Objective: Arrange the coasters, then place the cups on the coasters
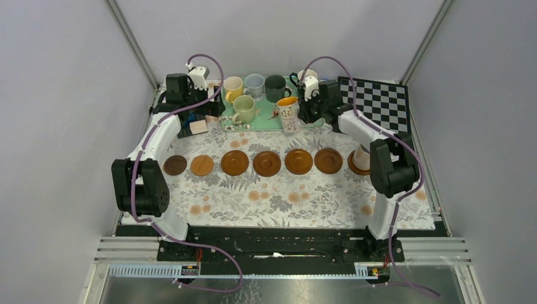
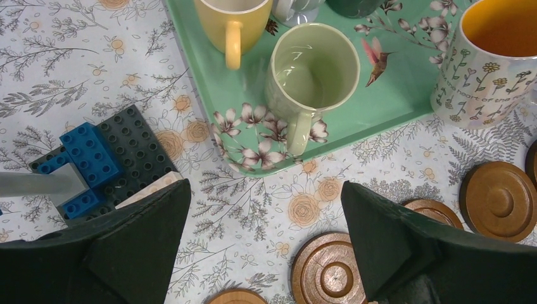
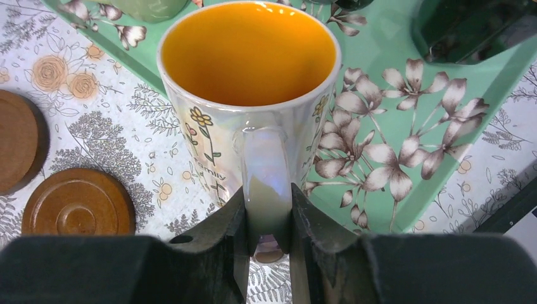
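Several brown coasters [image 1: 266, 163] lie in a row across the tablecloth. The right-most coaster [image 1: 356, 166] carries a pinkish cup [image 1: 362, 154]. On the green tray [image 1: 253, 125] stand a yellow cup [image 1: 233, 85], a pale blue cup [image 1: 254, 84], a dark green cup [image 1: 275, 87] and a pale green cup [image 2: 313, 69]. My right gripper [image 3: 268, 209] is shut on the handle of the floral cup [image 3: 247, 63], which sits over the tray's front rim. My left gripper [image 2: 266, 209] hangs open over bare cloth by the tray's front left corner, with a coaster [image 2: 323, 272] just below it.
Blue and dark toy bricks [image 2: 107, 158] and a pale wooden block [image 1: 198, 126] lie left of the tray. A black-and-white checkerboard [image 1: 378, 101] lies at the back right. The right arm's elbow [image 1: 392, 168] overhangs the row's right end.
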